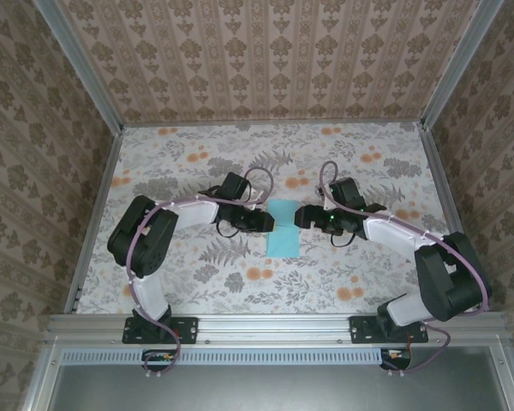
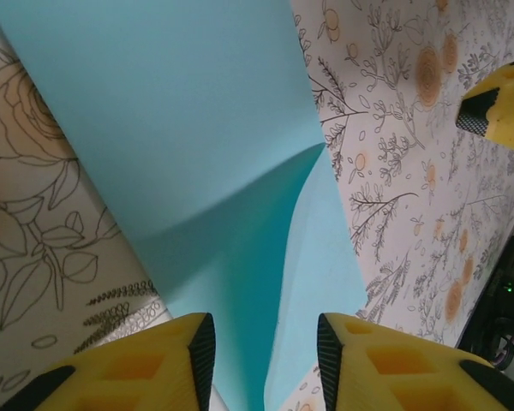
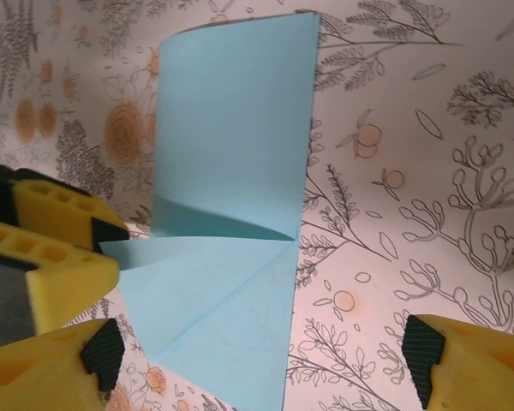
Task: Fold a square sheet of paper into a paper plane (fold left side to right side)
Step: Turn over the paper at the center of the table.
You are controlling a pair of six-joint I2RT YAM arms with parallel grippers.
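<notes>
Yellow fingers (image 2: 128,368) of the left gripper (image 2: 265,342) stand a little apart, and the edge of the paper (image 2: 197,128) runs into the gap between them without being pinched, so I judge these jaws as open and holding nothing. The right gripper (image 3: 264,360) has its jaws wide open, at the right-hand edge of the paper (image 3: 231,128), also holding nothing. The paper (image 1: 283,229) lies folded in half at the middle of the table, between the two grippers. Its upper layer does not lie flat: it bulges and lifts from the lower layer at one end. I think this is the main risk, because nothing presses the crease and the fold can spring open more, so the edges no longer meet. Both grippers are very near, and a finger that moves sideways can catch the raised layer and drag or turn the thin sheet. A crease pressed in that state would probably be crooked. The table (image 1: 197,163) has a pale cloth with grey leaves and orange flowers, and it looks smooth, so the paper may slide easily. Walls (image 1: 283,60) with a brown ornament pattern close three sides, and a metal frame (image 1: 265,325) carries the arm bases at the near edge.
</notes>
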